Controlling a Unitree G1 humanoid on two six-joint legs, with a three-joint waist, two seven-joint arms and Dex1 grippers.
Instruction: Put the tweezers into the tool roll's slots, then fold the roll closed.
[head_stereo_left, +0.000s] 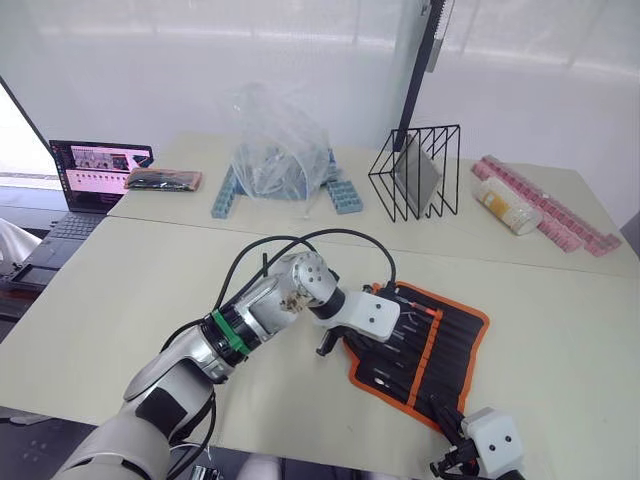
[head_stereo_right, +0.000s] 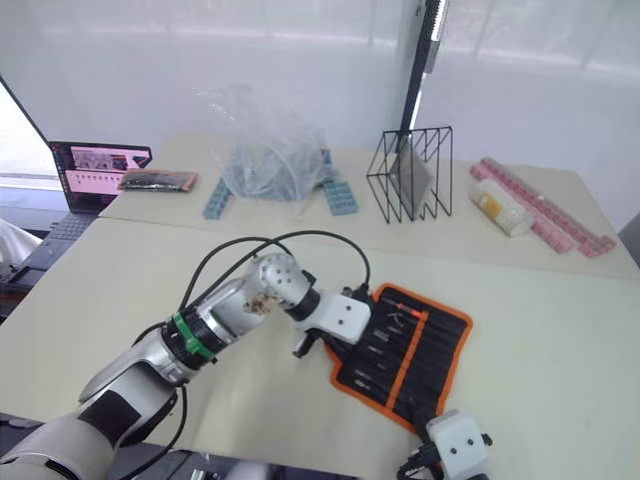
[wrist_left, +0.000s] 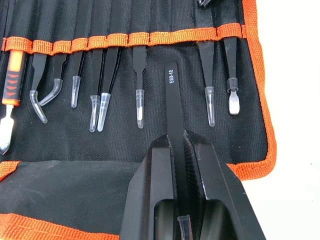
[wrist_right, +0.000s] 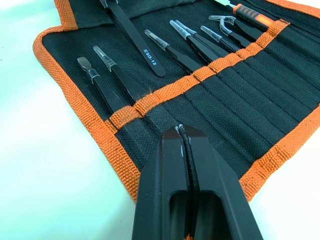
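The tool roll (head_stereo_left: 462, 342) lies open on the table, black with orange trim. Several tweezers (wrist_left: 141, 75) with clear tip caps stand in the slots (wrist_left: 150, 38) along the orange strip. An orange-handled tool (wrist_left: 15, 70) sits at one end. My left gripper (wrist_left: 176, 142) is shut on a black tweezers marked ESD-12 (wrist_left: 172, 100). It lies over the roll's inner face, its end just short of the strip, between two filled slots. My right gripper (wrist_right: 181, 131) is shut on the roll's near edge (wrist_right: 125, 165).
At the back of the table are a clear plastic bag (head_stereo_left: 275, 150) over blue bricks (head_stereo_left: 345, 195), a black wire rack (head_stereo_left: 420, 170), a jar (head_stereo_left: 505, 208) and pink blocks (head_stereo_left: 555, 210). A laptop (head_stereo_left: 95, 170) and a small pouch (head_stereo_left: 163, 180) sit far left.
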